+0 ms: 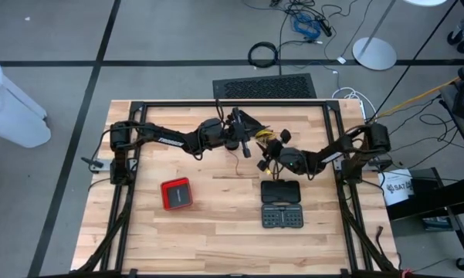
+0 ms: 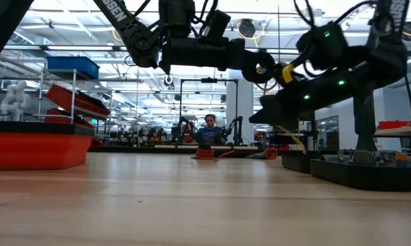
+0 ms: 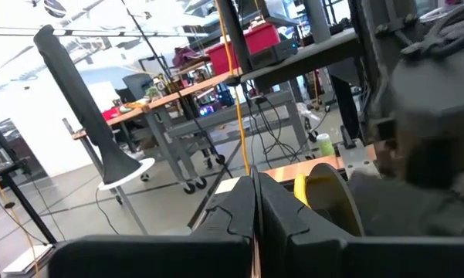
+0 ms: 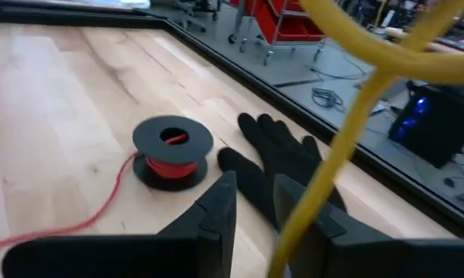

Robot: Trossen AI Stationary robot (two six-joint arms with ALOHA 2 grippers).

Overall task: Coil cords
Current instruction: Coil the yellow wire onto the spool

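Note:
A black spool wound with reddish-orange cord stands on the wooden table, flat flange down. Its thin tail trails over the boards. A black glove lies beside it. My right gripper hovers just short of both, its fingers apart with nothing between them; in the high view it is at mid-table. My left gripper is held above the table near the far side, shut, with a yellow cord at its fingers. A thin cord runs below it over the boards. My left gripper holds a looped yellow cord between its two shut fingers. The fingers lie about level, well above the table. The orange strand beyond the tips is a cable in the background.
A red box sits at the near left and a black open case at the near right. A black frame rail borders the far edge. The yellow cord held by my left gripper crosses my right wrist view.

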